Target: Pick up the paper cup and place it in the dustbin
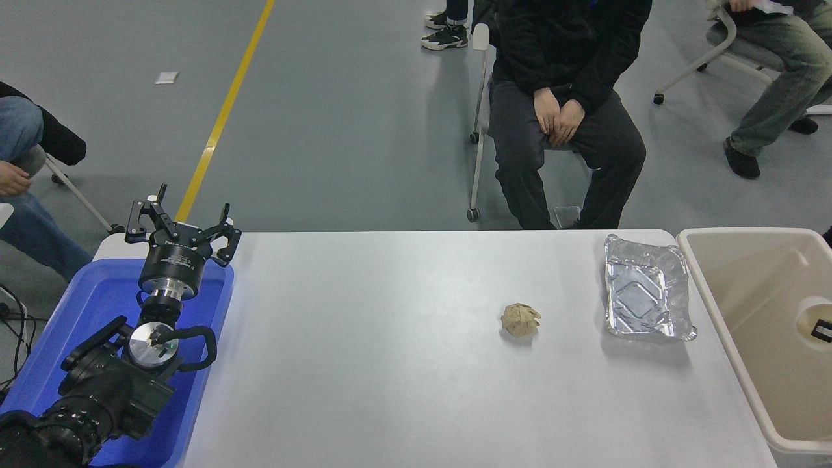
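Observation:
The paper cup (808, 320) is inside the dustbin (741, 232) at the picture's right edge, high up near the bin's opening. Its cream inside faces up toward me, the black fingertip of my right gripper shows within it, and the picture's edge cuts off its right side. The dustbin stands off the table's right end. My left gripper (182, 224) is parked over the blue tub at the lower left, open, with nothing between its fingers. No other part of my right arm or gripper shows.
A crumpled tan paper ball (520, 320) lies right of the table's middle. A silver foil tray (645, 289) sits beside the dustbin. The blue tub (78, 325) is at the left end. A person sits on a chair (481, 123) beyond the far edge, and other people sit at both sides.

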`<state>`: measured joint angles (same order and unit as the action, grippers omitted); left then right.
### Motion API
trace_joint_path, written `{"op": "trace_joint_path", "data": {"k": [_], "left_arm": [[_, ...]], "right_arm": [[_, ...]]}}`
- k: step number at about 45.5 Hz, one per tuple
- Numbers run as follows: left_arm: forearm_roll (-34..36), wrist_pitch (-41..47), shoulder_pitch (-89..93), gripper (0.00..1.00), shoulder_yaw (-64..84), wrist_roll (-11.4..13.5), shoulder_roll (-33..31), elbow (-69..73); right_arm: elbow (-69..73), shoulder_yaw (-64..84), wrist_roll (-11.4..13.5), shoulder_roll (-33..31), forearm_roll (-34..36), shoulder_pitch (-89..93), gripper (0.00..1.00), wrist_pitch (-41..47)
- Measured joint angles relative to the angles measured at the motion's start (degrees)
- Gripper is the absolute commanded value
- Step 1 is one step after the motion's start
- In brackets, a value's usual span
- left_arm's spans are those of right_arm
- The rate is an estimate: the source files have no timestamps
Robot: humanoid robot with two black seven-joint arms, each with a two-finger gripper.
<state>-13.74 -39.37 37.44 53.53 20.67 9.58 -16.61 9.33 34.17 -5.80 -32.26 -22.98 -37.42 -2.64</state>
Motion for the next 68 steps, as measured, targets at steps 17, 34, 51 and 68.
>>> {"op": "trace_joint_path", "data": {"k": [17, 34, 51, 68], "left_arm": [[0.00, 0.02, 0.00, 0.99, 0.00, 0.01, 0.00, 0.00], [-0.03, 0.04, 0.00, 0.99, 0.03, 0.04, 0.00, 0.00], [-0.01, 0.05, 0.00, 0.99, 0.06, 0.00, 0.00, 0.00], [0.00, -0.01, 0.01, 0.99, 0.08, 0.01, 0.00, 0.00]], "right_arm": [[-0.51, -0.83, 0.49, -0.02, 0.09, 1.04, 0.82, -0.18], [-0.53, -1.59, 0.54, -0.16, 0.13, 0.87, 0.99, -0.25], [1.66, -1.80, 0.53, 0.02, 0.14, -3.16, 1.00, 0.31], [13.99, 2.09, 0.58, -4.62, -0.50, -14.15, 1.00, 4.27]]}}
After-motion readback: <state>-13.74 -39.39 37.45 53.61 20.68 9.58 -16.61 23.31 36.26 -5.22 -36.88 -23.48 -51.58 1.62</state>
